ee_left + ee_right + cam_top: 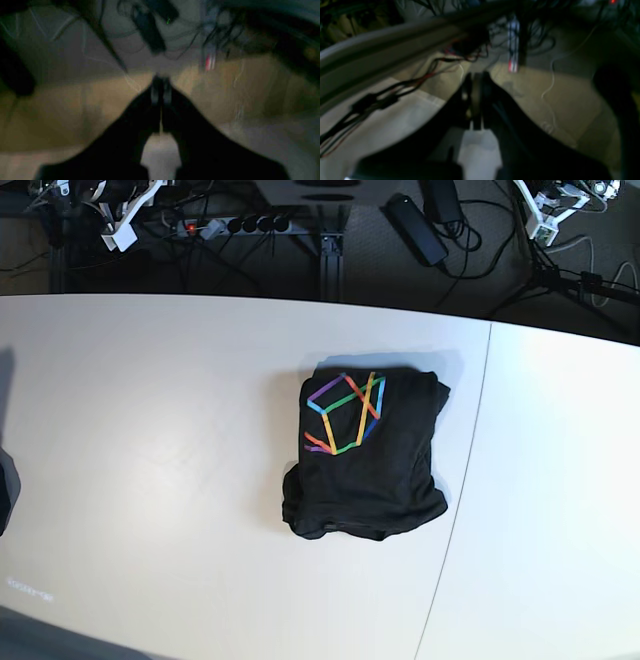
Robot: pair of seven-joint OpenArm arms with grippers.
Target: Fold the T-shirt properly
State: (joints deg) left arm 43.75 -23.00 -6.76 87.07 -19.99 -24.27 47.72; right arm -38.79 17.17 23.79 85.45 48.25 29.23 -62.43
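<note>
The T-shirt [365, 470] lies folded into a compact black bundle near the middle of the white table [150, 430], its rainbow line print [345, 415] facing up. No gripper is near it in the base view. My left gripper [160, 83] appears at the top right of the base view and in the blurred left wrist view, fingers pressed together with nothing between them, above wooden floor and cables. My right gripper [476, 77] is likewise shut and empty in the blurred right wrist view, beside the table edge [382, 40]. Neither wrist view shows the T-shirt.
A seam [470, 470] splits the table right of the shirt. Behind the far edge are a power strip [225, 225], a black adapter [415, 228] and tangled cables. A dark shape [5, 485] pokes in at the left border.
</note>
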